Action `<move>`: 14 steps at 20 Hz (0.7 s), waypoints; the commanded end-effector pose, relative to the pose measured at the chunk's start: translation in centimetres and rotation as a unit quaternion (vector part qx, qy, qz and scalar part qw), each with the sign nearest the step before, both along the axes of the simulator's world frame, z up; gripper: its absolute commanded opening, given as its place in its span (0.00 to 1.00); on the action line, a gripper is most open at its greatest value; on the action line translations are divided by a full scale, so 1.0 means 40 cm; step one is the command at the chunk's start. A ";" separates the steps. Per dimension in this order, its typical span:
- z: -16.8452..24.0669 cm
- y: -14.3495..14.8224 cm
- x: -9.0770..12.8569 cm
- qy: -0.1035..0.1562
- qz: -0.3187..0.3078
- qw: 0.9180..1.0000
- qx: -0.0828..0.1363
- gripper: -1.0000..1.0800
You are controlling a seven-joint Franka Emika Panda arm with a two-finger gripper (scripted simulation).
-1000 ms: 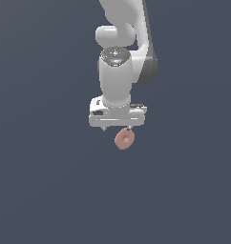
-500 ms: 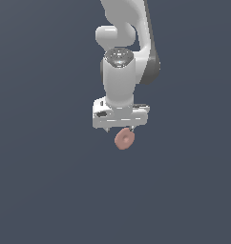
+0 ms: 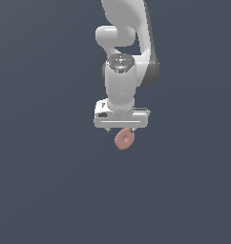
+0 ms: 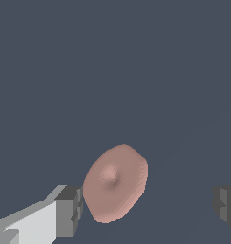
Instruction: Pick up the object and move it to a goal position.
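Note:
The object (image 3: 123, 139) is a small salmon-pink ring, seen in the exterior view just below the white hand of the arm. My gripper (image 3: 121, 130) hangs right over it, pointing down. In the wrist view the object (image 4: 115, 183) appears tilted between the two fingers, close against one dark pad (image 4: 69, 211), while the other pad (image 4: 225, 202) stands far off. The gripper (image 4: 148, 206) is open, its gap much wider than the ring. Whether the near pad touches the ring I cannot tell.
A plain dark grey-blue ground (image 3: 46, 181) fills both views. The white arm (image 3: 122, 43) rises above the hand. No other objects or edges show.
The hand has shifted a little lower and toward the exterior view's right. The pink ring has stayed at nearly the same spot.

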State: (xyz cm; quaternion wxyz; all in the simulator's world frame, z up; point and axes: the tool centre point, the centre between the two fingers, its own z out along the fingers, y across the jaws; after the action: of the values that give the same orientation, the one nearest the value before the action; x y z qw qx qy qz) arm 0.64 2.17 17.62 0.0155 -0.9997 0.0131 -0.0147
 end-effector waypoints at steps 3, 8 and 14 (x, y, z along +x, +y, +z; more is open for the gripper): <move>-0.032 0.009 -0.013 0.003 -0.039 0.999 0.000 0.96; -0.079 0.022 -0.034 0.008 -0.096 0.995 0.000 0.96; -0.137 0.035 -0.063 0.013 -0.171 0.985 -0.002 0.96</move>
State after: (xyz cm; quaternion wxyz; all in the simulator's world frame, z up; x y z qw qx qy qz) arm -1.57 3.45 12.74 0.0114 -0.9863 0.1644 -0.0052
